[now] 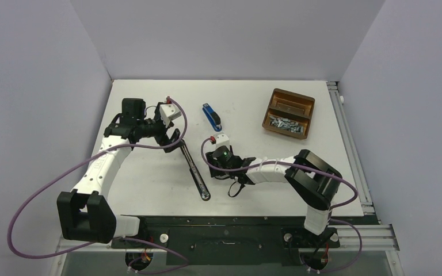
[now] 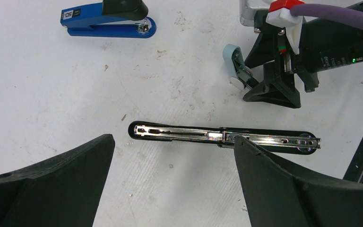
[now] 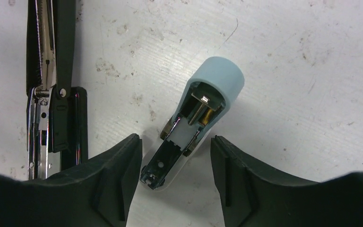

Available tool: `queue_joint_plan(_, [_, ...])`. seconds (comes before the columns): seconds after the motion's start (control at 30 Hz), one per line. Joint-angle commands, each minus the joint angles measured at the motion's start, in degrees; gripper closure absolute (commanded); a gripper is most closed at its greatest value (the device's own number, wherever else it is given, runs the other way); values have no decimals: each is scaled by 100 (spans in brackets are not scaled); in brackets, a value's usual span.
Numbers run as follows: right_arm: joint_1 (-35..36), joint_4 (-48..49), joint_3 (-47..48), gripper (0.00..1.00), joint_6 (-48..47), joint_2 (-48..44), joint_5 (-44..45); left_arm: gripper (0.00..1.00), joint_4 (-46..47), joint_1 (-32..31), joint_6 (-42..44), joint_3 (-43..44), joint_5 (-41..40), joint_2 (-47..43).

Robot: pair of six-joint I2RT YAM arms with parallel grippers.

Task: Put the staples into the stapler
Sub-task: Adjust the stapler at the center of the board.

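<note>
A black stapler (image 1: 194, 171) lies opened flat on the table, its silver staple channel (image 2: 222, 136) facing up. My left gripper (image 2: 174, 146) is open and empty well above its far end; it also shows in the top view (image 1: 171, 140). My right gripper (image 3: 175, 142) is open, its fingers either side of a small light-blue stapler (image 3: 203, 101) that lies opened up; no contact shows. That stapler also shows in the left wrist view (image 2: 234, 64), next to the right gripper (image 1: 214, 160). The staples (image 1: 284, 122) lie as a silver pile in the brown tray's near compartment.
A blue stapler (image 1: 211, 117) lies closed at the table's middle back, also in the left wrist view (image 2: 106, 21). The brown two-compartment tray (image 1: 265, 118) stands at the back right. Grey walls enclose the table on three sides.
</note>
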Motion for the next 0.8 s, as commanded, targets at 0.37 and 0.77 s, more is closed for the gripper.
queue_joint_plan(0.37, [164, 199, 535, 58, -546, 426, 38, 4, 289, 33, -70, -111, 115, -221])
queue_joint_plan(0.77, [118, -119, 396, 33, -483, -285, -71, 4, 334, 33, -77, -51, 165, -222])
